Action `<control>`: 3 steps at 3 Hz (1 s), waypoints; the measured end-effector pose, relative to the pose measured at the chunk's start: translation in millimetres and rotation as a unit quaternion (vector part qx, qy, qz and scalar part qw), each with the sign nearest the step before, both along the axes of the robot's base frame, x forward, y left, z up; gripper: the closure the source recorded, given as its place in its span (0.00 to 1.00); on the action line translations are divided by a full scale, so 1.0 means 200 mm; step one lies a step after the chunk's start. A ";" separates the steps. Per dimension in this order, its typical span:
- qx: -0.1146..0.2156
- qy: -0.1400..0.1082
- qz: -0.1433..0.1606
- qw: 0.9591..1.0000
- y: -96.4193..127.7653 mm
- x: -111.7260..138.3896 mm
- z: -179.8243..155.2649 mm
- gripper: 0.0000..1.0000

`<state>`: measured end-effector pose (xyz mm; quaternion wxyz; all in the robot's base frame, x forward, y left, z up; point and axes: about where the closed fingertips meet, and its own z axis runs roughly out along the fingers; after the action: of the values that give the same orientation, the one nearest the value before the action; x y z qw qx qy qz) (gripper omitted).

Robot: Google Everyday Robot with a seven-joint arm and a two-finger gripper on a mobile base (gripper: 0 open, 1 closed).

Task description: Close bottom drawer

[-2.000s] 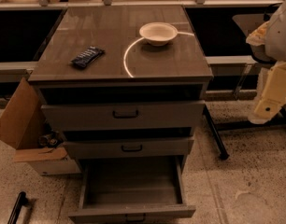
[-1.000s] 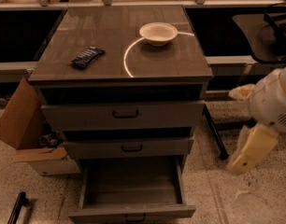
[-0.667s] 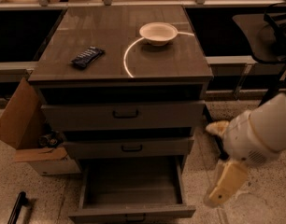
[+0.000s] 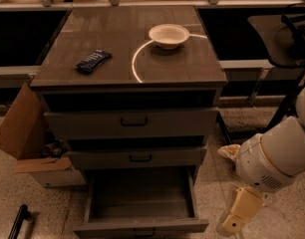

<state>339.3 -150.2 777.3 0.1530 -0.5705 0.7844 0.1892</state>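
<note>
Speckled stone floor surrounds a grey-brown cabinet with three drawers, viewed from the front and above.

**Gripper.** The gripper [image 4: 232, 222] hangs at the lower right, about level with the cabinet top. It is well above and to the right of the bottom drawer [image 4: 141, 200], not touching it. It holds nothing that can be seen. It is open. The bulky white arm [image 4: 278, 156] rises behind it, to the right of the cabinet.

**Task item.** The bottom drawer is pulled well out, its plain interior bare and its front panel at the lower frame edge. It has not yet been closed.

**Surroundings.** The middle drawer [image 4: 137, 158] and top drawer [image 4: 132, 122] sit above it. On the cabinet top [image 4: 192, 66] are a white bowl [image 4: 168, 35] and a dark packet [image 4: 93, 60]. A cardboard box [image 4: 22, 133] stands to the left.

**Hazards, as judged:**
- The gripper stands above and to the side of the front panel rather than before it. A sideways sweep at drawer height would strike the drawer's corner and skew it on its runners, possibly jamming it.
- A push near the right end of the panel could rack the drawer and leave it part open.
- Contact made too high would press the middle drawer instead.
- The arm's wide body could knock the cabinet's right side as it swings in.
- Excess force could jolt the cabinet and shift the bowl.
</note>
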 end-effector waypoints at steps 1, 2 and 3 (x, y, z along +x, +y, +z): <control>0.008 0.040 -0.005 0.999 0.07 0.01 -0.28 0.00; 0.055 0.076 -0.011 0.995 0.19 -0.01 -0.69 0.00; 0.096 0.091 -0.002 0.991 0.33 -0.03 -1.07 0.00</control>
<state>334.1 -83.6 563.6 0.1355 -0.5316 0.7747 0.3145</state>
